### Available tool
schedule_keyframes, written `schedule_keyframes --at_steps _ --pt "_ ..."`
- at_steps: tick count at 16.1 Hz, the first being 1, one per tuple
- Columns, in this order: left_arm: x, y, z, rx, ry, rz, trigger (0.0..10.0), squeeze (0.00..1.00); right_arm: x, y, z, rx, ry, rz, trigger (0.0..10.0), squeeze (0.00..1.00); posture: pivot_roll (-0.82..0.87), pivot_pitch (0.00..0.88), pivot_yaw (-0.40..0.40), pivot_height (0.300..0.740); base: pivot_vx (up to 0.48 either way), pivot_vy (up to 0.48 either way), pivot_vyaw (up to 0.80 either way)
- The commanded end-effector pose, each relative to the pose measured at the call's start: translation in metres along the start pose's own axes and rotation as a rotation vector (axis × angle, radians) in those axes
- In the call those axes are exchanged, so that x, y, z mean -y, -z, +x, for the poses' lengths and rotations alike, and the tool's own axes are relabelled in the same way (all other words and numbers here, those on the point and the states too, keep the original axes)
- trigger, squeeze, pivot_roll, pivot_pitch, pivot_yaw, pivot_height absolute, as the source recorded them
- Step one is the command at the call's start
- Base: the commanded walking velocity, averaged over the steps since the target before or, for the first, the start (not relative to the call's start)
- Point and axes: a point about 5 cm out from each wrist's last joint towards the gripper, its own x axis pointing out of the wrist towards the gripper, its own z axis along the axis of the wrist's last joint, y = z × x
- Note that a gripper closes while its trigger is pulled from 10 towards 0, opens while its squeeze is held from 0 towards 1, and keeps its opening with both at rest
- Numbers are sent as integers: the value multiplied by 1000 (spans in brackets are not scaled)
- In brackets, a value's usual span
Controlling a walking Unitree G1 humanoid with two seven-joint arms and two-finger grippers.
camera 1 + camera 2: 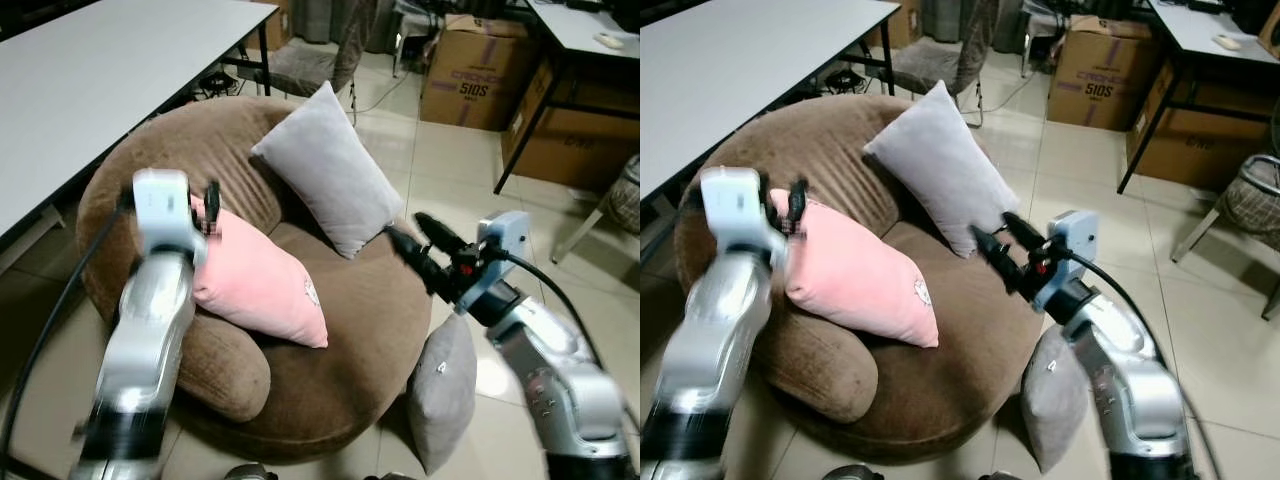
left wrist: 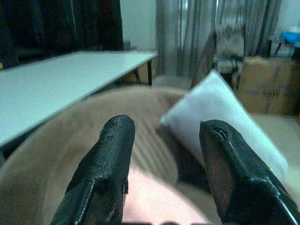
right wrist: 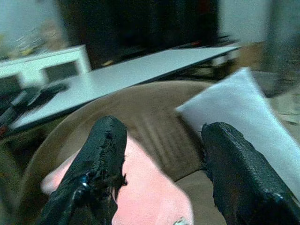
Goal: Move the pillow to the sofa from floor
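On the tiled floor, a grey pillow (image 1: 441, 388) leans against the front right of the round brown sofa (image 1: 340, 370). A pink pillow (image 1: 260, 285) and a second, light grey pillow (image 1: 328, 170) lie on the sofa. My left gripper (image 1: 207, 208) is open, touching or just above the pink pillow's upper corner. My right gripper (image 1: 403, 226) is open above the seat, beside the lower corner of the light grey pillow and above the floor pillow. The left wrist view shows the open fingers (image 2: 112, 154) over pink fabric. In the right wrist view both sofa pillows lie ahead.
A long white table (image 1: 100, 60) runs along the left, close to the sofa. Behind the sofa stands a chair (image 1: 310, 60). Cardboard boxes (image 1: 470, 75) and a dark-legged desk (image 1: 590, 30) stand at the back right. Bare tiled floor (image 1: 470, 170) lies to the right.
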Motion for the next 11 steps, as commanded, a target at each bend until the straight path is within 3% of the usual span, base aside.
schedule_keyframes --at_steps 1,4,6,8,9,11 --pt "-2 -4 -5 9 21 21 10000 118 11 1 -7 -1 140 -19 10000 0 10 0 -19 740 0 0 0" --pt "-4 3 -28 -5 29 77 10000 118 10 17 -16 -54 317 -48 10000 0 30 0 -34 740 0 -109 0" --pt "-1 8 -31 -28 45 92 10000 114 12 14 -19 -17 401 -39 10000 0 33 0 -36 740 0 -369 0" --pt "1 9 -30 -25 54 115 10000 125 18 9 -20 0 486 -130 10000 0 31 0 -34 740 0 -375 -800" --pt "2 7 -28 -24 57 105 10000 122 20 5 -22 42 537 -134 10000 0 27 0 -22 740 0 -375 -800" --pt "3 7 -28 -22 66 107 10000 122 21 10 -25 -20 572 -104 10000 0 24 0 -17 740 0 -371 -800"
